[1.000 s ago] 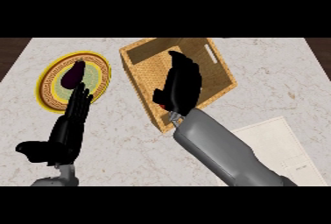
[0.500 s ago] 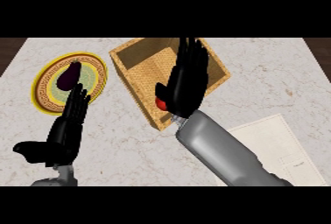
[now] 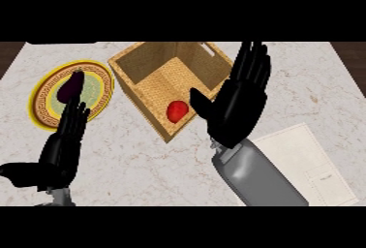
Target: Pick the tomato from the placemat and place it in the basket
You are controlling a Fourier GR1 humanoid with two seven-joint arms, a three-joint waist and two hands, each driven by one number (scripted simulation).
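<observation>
- Head view: tomato lying inside basket, near its front corner, just left of right hand
- Right hand released, fingers straight, nearer than left
- Left hand open, resting at lower left

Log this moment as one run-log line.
tomato: in basket | right hand: open, beside basket, holding nothing | left hand: open, resting | placemat: bare

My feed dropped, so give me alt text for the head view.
The tomato lies inside the basket; the open right hand hovers beside it. The left hand rests open near a plate.
</observation>
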